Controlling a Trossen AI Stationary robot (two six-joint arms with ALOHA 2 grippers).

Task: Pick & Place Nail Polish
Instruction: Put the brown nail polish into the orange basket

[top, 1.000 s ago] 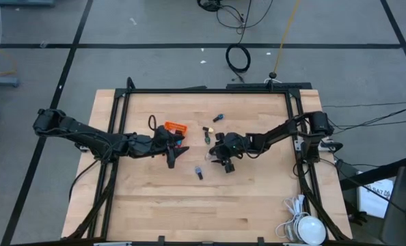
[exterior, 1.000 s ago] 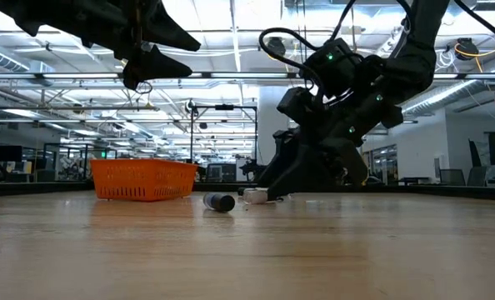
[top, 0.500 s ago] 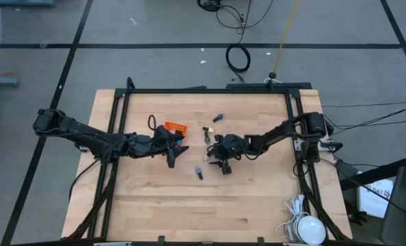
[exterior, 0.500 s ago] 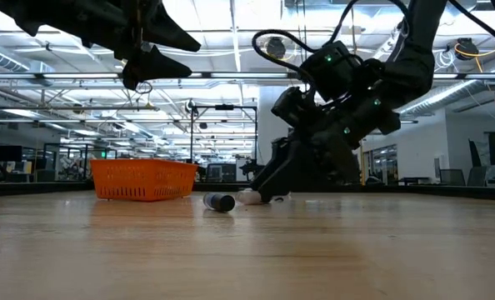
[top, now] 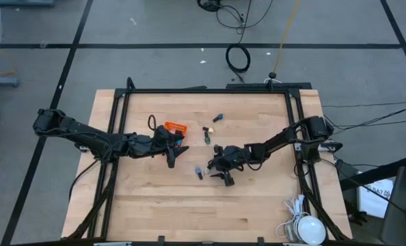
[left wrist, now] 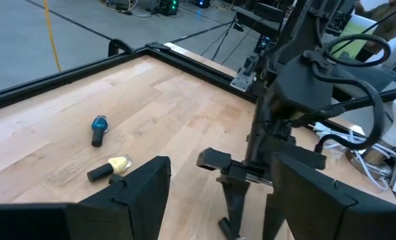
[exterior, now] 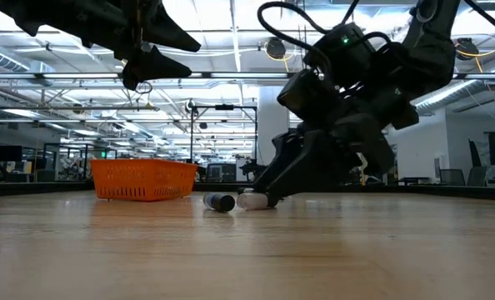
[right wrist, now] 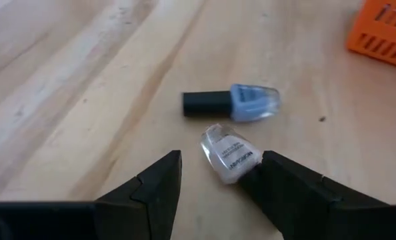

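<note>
Two nail polish bottles lie on the wood near the table's middle: a blue one with a dark cap (right wrist: 231, 103) and a pale one (right wrist: 230, 155). My right gripper (right wrist: 219, 163) is open and low over the table (top: 220, 173), with the pale bottle between its fingers, close against one of them. More bottles lie farther back: a blue one (left wrist: 99, 128) and a yellow one (left wrist: 111, 167). My left gripper (top: 172, 156) hangs open and empty above the table beside the orange basket (top: 176, 128). My right gripper comes slanting down from the table's right side. The pale bottle lies flat on the table, and its cap end (right wrist: 250, 171) is hidden behind one finger (right wrist: 285, 187). Whether that finger touches the bottle I cannot tell.
A black frame (top: 210, 91) runs along the table's edges. A green bottle (top: 207, 137) lies behind my right gripper. White cables and a white round thing (top: 305, 229) sit at the near right corner. The basket (exterior: 143, 179) stands at the left in the low view.
My right gripper has swung toward the table's near edge, sunk a little and rolled slightly, and now has the pale bottle between its fingers. Its jaws have stayed open.
</note>
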